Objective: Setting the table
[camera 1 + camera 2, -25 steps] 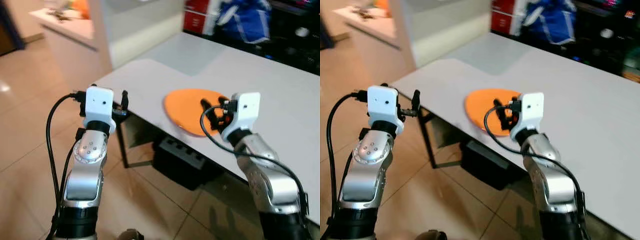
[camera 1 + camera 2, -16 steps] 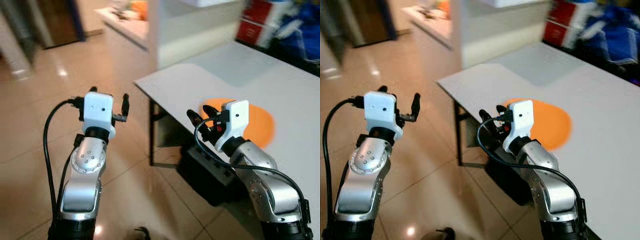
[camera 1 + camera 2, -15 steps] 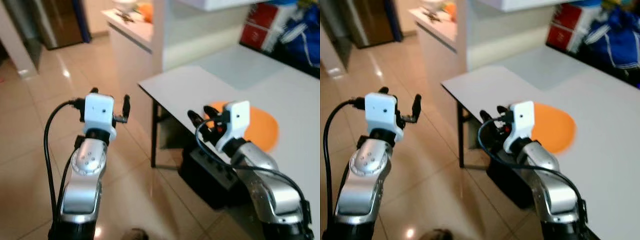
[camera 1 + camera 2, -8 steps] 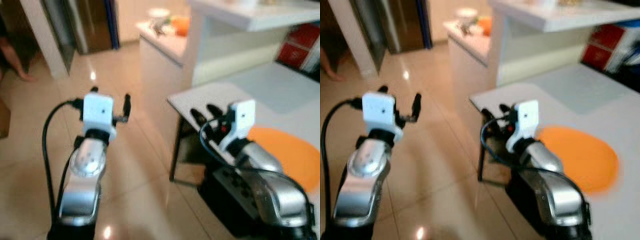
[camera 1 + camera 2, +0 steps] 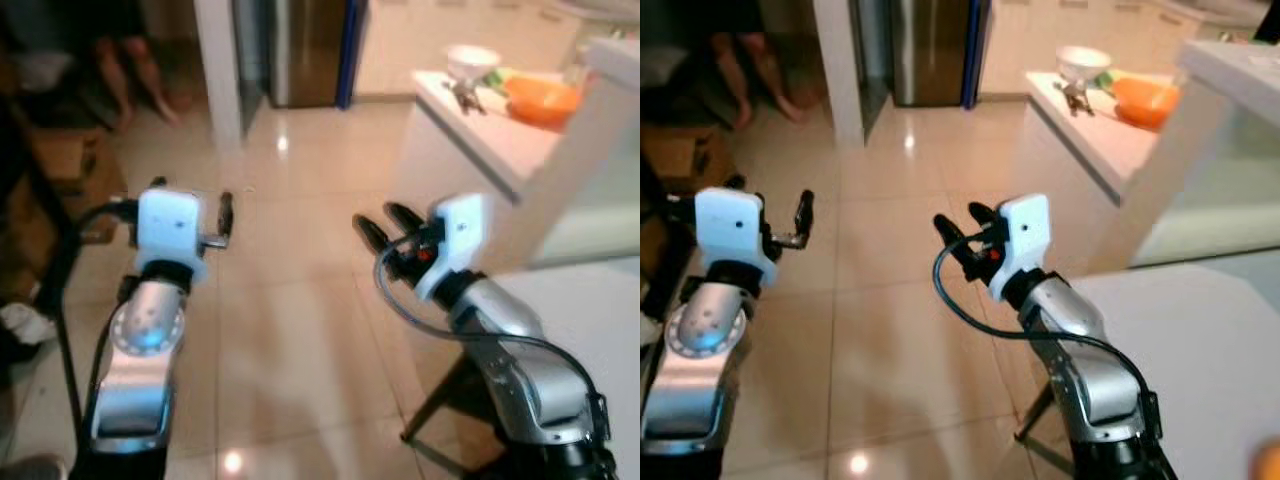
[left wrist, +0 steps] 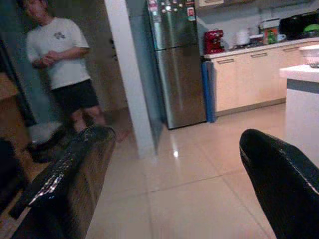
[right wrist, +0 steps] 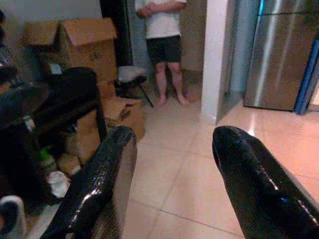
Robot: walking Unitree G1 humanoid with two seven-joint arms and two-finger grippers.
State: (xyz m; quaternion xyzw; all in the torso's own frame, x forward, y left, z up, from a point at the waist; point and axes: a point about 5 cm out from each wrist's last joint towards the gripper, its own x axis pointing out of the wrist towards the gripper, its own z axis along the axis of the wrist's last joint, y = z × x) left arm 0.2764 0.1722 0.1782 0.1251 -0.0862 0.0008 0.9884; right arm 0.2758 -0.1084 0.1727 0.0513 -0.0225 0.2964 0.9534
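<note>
I hold both arms raised over the glossy beige tiled floor [image 5: 290, 330]. My left gripper [image 5: 190, 205] has its two black fingers spread wide and holds nothing; my right gripper [image 5: 960, 228] is likewise parted and empty. At lower right lies a corner of the white rectangular table [image 5: 1200, 330]. Ahead stands a white kitchen counter [image 5: 1090, 130] bearing an orange bowl [image 5: 1145, 98] and a white bowl [image 5: 1082, 58]. A person in a white T-shirt and dark shorts [image 7: 164, 30] stands beyond a white pillar [image 6: 130, 74], near a steel refrigerator [image 6: 177, 59] and brown cardboard boxes [image 7: 79, 40].
</note>
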